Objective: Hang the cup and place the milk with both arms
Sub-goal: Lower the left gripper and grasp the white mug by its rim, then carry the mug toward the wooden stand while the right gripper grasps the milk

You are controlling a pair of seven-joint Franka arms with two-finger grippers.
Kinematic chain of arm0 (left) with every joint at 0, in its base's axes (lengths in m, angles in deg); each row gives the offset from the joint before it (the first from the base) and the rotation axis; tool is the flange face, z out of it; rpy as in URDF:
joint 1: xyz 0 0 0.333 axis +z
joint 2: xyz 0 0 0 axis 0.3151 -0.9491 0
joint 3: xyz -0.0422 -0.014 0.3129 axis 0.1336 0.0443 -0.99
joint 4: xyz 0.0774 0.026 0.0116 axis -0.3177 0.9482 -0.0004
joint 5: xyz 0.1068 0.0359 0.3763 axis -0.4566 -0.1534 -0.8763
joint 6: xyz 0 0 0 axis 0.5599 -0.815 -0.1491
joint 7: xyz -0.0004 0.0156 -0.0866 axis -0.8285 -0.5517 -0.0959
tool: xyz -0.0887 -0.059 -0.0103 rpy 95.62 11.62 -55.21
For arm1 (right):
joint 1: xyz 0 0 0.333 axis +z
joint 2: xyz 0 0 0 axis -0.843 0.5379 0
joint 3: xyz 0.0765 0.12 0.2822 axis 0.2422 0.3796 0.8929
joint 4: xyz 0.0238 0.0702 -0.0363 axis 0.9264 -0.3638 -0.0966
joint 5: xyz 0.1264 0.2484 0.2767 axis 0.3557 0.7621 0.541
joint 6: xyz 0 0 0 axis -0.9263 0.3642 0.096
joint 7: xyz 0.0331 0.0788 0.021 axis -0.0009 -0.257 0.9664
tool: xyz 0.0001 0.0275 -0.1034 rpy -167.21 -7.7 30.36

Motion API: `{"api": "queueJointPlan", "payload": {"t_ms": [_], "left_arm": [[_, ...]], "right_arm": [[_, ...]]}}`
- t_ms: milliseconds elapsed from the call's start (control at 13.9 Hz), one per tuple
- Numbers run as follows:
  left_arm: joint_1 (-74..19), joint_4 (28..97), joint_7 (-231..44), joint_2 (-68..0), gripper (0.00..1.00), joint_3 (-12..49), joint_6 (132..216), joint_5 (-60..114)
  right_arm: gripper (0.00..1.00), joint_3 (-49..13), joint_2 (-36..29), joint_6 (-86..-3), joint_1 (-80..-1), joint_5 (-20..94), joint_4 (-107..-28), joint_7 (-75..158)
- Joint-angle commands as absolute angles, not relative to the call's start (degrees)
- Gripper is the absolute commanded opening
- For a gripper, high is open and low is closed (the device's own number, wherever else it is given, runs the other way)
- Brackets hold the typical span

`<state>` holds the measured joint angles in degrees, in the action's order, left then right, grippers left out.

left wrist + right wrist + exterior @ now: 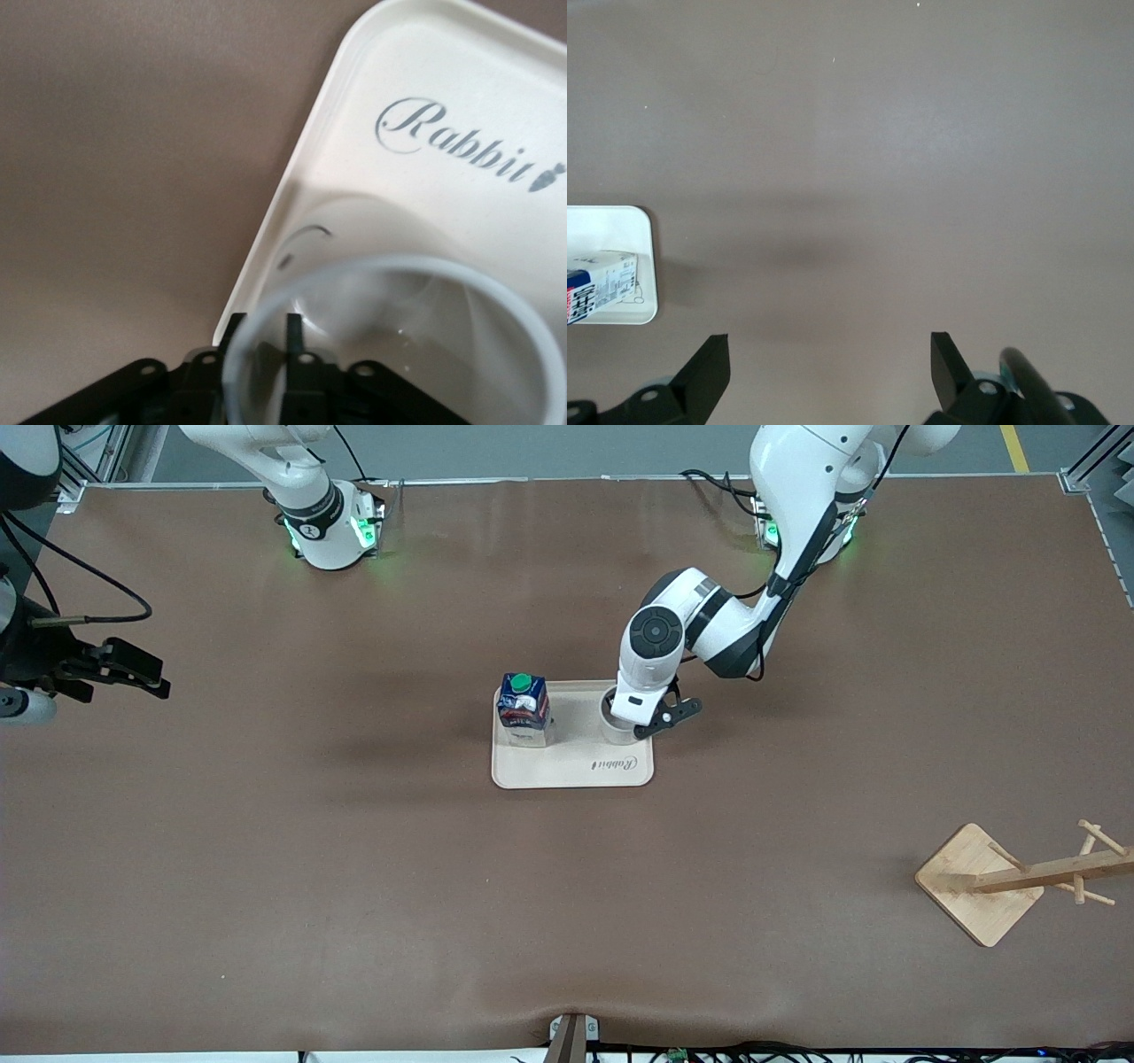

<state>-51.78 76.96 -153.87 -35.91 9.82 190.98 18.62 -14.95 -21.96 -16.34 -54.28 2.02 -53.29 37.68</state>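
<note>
Two things stood on the tray (576,775): the milk (523,710) and the cup (613,724). The left gripper (654,724) was closing across the cup's wall, one finger (295,354) inside the rim. Glazed, rigid and light, the cup looked slippery and chippable; its handle must stay free for the wooden rack (1019,879). The right gripper (829,363) waited over bare table, jaws apart.

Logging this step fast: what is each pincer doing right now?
Left pincer: closing on the rim of the cup on the tray.
Right pincer: open, empty, waiting over bare table.
</note>
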Motion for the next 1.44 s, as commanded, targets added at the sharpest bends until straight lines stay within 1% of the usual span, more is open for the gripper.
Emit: {"api": "queueJointPlan", "payload": {"t_ms": [0,144,287,359,431,574,718,861,1005,1148,1364], "left_arm": [[-51.6,76.2,-154.4,-35.3,0.0,9.8,190.4,17.9],[-51.4,76.1,-154.4,-34.7,0.0,9.8,189.8,17.9],[-51.3,74.3,-154.4,-34.3,0.0,9.7,187.0,17.7],[-51.2,73.1,-154.2,-33.6,0.0,9.7,184.8,17.7],[-51.2,72.5,-153.8,-32.6,0.0,9.5,183.1,17.6],[-50.5,70.9,-153.4,-31.1,0.0,9.1,181.0,17.6],[-48.6,69.6,-149.7,-29.5,0.0,9.1,178.9,17.6],[-45.6,66.1,-145.1,-28.6,0.0,9.1,173.9,17.6],[-42.5,61.0,-138.6,-28.4,0.0,9.1,167.1,17.6],[-39.3,56.4,-131.8,-28.4,0.0,9.1,162.0,17.6],[-34.0,50.3,-123.0,-28.2,0.0,8.9,155.5,17.5]], "right_arm": [[1.0,-14.9,-22.7,-15.0,-54.6,1.9,-53.4,37.8],[1.0,-14.9,-22.5,-15.0,-54.6,2.4,-53.2,38.0],[1.0,-14.9,-22.5,-14.9,-54.7,2.5,-53.3,37.9],[1.0,-14.9,-21.2,-15.0,-54.6,2.5,-53.8,37.8],[1.0,-14.9,-18.5,-14.8,-53.9,2.7,-54.1,37.7],[1.0,-14.7,-18.1,-14.1,-53.1,4.6,-54.0,37.8],[1.0,-14.6,-18.1,-13.8,-51.9,8.1,-56.1,37.6],[1.0,-14.7,-18.2,-14.3,-50.4,10.9,-57.9,36.7],[1.0,-14.7,-18.2,-14.8,-47.5,13.0,-58.5,33.4],[1.0,-14.7,-18.1,-18.9,-43.4,14.1,-60.2,24.9],[1.0,-14.7,-18.0,-22.6,-37.5,14.2,-63.4,22.7]]}}
